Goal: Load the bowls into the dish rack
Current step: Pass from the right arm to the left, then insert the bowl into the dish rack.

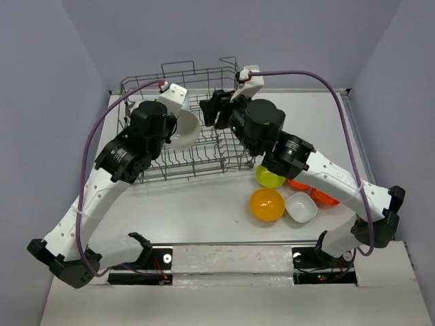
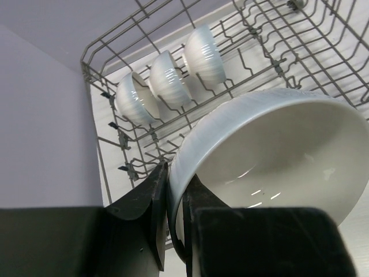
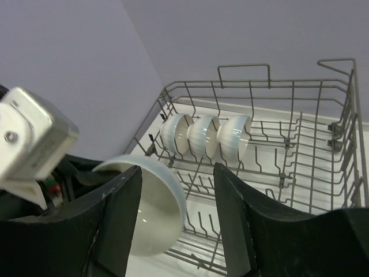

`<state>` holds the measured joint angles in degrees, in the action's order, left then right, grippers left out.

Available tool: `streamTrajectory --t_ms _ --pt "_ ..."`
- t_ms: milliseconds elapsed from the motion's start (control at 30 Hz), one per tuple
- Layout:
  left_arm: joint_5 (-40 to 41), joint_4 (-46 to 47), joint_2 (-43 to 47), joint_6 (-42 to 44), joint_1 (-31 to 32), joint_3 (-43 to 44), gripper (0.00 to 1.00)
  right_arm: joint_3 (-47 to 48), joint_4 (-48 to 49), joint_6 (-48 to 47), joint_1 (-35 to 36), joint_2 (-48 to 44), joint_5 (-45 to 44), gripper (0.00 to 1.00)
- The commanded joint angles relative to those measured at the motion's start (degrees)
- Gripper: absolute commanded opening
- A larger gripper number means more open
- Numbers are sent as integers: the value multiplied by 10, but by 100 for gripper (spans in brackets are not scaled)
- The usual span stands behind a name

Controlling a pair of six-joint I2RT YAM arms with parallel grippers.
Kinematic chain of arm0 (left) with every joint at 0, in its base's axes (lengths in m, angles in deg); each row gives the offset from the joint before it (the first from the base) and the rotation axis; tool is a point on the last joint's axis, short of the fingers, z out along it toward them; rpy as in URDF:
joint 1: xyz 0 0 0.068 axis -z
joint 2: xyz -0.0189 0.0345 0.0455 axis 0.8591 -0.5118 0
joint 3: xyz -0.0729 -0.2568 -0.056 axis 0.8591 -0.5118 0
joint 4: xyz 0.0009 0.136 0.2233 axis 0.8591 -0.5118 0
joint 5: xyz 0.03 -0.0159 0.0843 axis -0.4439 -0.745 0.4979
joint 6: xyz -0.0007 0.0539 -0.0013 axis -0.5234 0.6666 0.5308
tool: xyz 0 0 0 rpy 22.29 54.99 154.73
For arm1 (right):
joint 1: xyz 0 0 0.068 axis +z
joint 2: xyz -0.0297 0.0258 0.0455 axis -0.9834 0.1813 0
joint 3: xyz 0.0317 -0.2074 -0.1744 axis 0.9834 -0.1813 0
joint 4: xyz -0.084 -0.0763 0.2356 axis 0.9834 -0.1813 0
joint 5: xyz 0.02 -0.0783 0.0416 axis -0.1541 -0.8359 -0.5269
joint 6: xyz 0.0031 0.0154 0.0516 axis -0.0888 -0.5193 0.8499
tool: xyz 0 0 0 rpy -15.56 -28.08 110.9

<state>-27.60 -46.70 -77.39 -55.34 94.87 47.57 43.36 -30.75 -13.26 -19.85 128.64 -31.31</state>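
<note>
The grey wire dish rack [image 1: 204, 157] stands at the back of the table. Three white bowls [image 2: 167, 78] stand on edge in a row between its tines, also seen in the right wrist view [image 3: 204, 135]. My left gripper [image 2: 176, 196] is shut on the rim of a larger white bowl [image 2: 277, 156], holding it tilted over the rack's left half [image 1: 182, 128]. My right gripper [image 3: 176, 190] hangs open just right of that bowl [image 3: 153, 213], its fingers apart and holding nothing. In the top view it [image 1: 211, 109] sits over the right part of the rack.
On the table right of the rack lie a lime green bowl [image 1: 269, 178], an orange-yellow bowl [image 1: 266, 204], a squarish white bowl [image 1: 300, 207] and two red-orange bowls [image 1: 324, 197], partly under the right arm. Tall wire sides and handle loops [image 3: 242, 65] ring the rack.
</note>
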Motion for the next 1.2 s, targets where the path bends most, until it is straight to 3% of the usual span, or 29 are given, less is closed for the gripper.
streamTrajectory --t_ms 0,200,400,633,1167 --pt "97 41 -2 -5 -31 12 0 -35 -17 16 2 -57 -52 59" --pt "272 23 -45 -20 -88 18 0 -108 -82 39 2 -148 -97 60" --pt "358 1 -83 -53 -141 -22 0 -167 -135 56 2 -216 -120 60" --pt "411 50 -85 -47 -177 -92 0 -207 -163 76 2 -250 -120 60" --pt "500 90 -167 -34 -186 -115 0 -290 -214 111 2 -349 -108 60"
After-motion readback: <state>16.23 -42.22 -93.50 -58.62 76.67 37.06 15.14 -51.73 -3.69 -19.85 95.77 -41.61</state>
